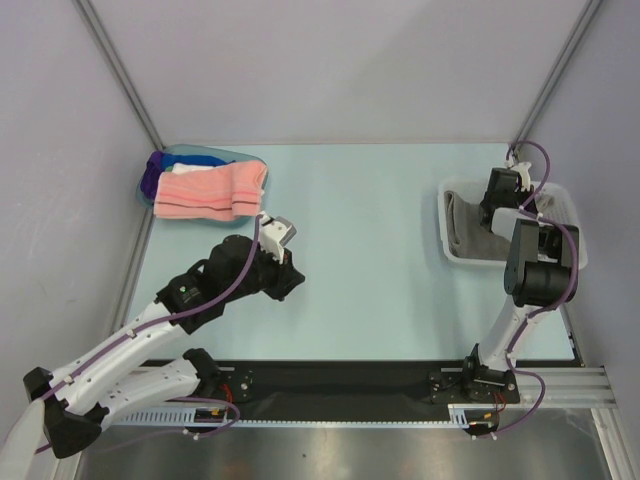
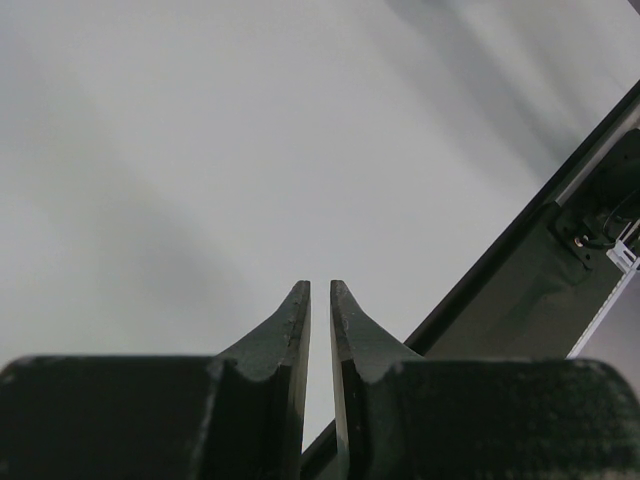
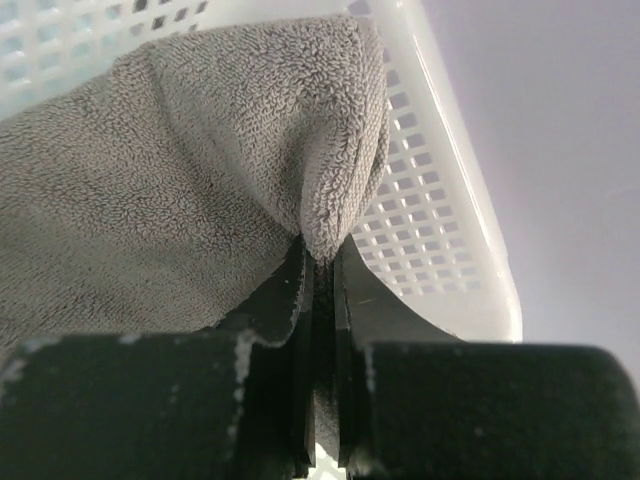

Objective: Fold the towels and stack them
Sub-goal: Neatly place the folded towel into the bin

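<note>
My right end effector (image 3: 322, 262) pinches a raised fold of the grey towel (image 3: 150, 180), a nubby terry heap slumped in the white mesh basket (image 3: 440, 200) at the table's (image 1: 370, 220) 3 o'clock. My left end effector (image 2: 320, 290) stands slightly parted, holding nothing.

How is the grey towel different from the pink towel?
The grey towel is bunched up in the white basket. The pink towel lies folded on the pile in the blue tub. The right pincer is pinching the grey towel, but nothing touches the pink towel. The grey towel is on the table's right side and the pink towel is in the far left corner. The grey towel is plain-coloured, and the pink towel has darker stripes.
</note>
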